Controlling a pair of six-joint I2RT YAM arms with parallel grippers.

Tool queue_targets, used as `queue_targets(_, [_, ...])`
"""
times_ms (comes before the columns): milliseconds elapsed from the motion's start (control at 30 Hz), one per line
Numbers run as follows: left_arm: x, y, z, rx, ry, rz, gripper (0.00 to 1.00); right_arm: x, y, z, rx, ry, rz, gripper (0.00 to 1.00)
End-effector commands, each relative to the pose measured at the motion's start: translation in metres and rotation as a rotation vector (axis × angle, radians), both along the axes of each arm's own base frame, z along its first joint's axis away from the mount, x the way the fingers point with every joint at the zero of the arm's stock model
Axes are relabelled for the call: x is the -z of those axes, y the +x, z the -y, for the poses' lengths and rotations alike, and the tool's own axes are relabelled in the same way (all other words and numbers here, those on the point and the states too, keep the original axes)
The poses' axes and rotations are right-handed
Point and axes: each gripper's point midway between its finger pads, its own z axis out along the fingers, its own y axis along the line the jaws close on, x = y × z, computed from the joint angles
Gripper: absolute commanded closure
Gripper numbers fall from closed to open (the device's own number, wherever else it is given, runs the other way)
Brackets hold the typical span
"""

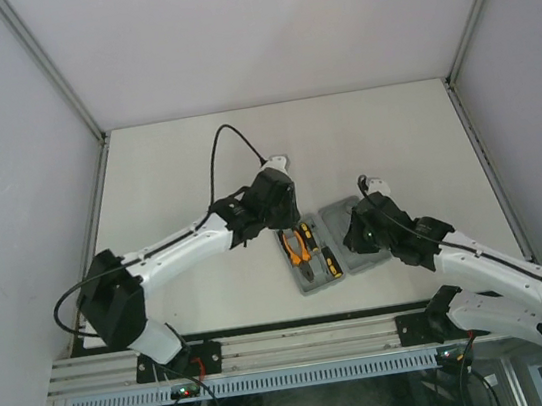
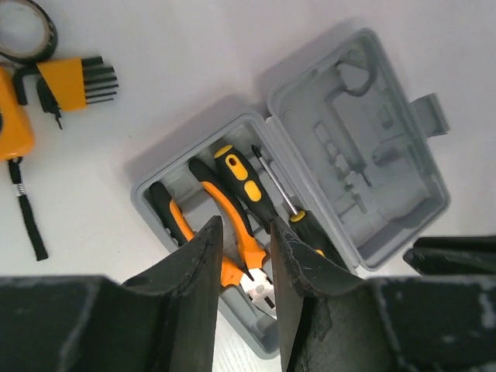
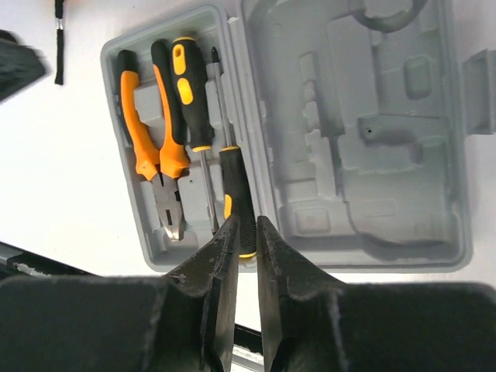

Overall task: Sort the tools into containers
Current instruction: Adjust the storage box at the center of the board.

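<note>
open flat grey plastic hinged tool case (image 3: 387, 155) holds orange-handled pliers (image 3: 167, 116) and two black-and-yellow screwdrivers (image 3: 188, 85); left gripper (image 2: 244, 225) gapes empty above pliers, right gripper (image 3: 247, 221) barely parted over screwdriver handle

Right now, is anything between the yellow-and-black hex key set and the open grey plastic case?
Nothing visible: only bare white table separates the hex key set from the grey case. The orange tape measure and black ring lie beyond it.

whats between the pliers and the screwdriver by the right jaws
The other screwdriver, handle pointing the opposite way, lies between the pliers and that screwdriver, all in one half of the case. The right wrist view shows it best.
</note>
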Motion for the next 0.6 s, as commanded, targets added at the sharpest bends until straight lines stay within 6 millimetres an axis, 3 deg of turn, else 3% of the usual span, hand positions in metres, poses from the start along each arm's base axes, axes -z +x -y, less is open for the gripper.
queue_targets(0, [0.011, 0.006, 0.016, -0.055, -0.035, -0.085, 0.64, -0.011, 0.003, -0.018, 0.011, 0.106, 0.038, 0.86])
queue_targets(567, [0.046, 0.012, 0.042, -0.039, 0.003, -0.16, 0.63, 0.006, -0.005, -0.026, -0.011, 0.123, -0.005, 0.85])
